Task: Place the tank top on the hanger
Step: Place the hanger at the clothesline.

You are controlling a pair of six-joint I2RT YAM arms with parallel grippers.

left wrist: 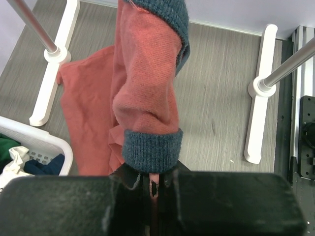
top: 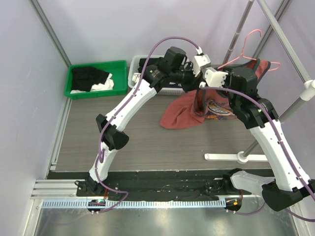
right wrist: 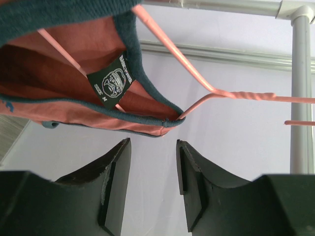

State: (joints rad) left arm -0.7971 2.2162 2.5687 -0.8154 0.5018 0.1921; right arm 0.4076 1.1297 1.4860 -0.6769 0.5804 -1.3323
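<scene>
The rust-red tank top [top: 181,111] hangs partly lifted, its lower part trailing on the grey table. In the left wrist view my left gripper [left wrist: 152,183] is shut on a navy-trimmed edge of the tank top [left wrist: 142,83], which rises in a bunched column from the jaws. The pink wire hanger [top: 247,48] hangs high by the rack. In the right wrist view the hanger [right wrist: 194,70] passes through the tank top's [right wrist: 64,93] neck opening, beside a black label [right wrist: 112,80]. Just below the trim my right gripper [right wrist: 153,147] stands open, with nothing between its fingers.
A metal clothes rack rail [top: 288,42] crosses the right side, and its white feet [top: 235,157] rest on the table. A green bin [top: 118,65] with black clothes and a white basket [top: 134,73] stand at the back. The rack posts [left wrist: 275,76] stand close to the left gripper.
</scene>
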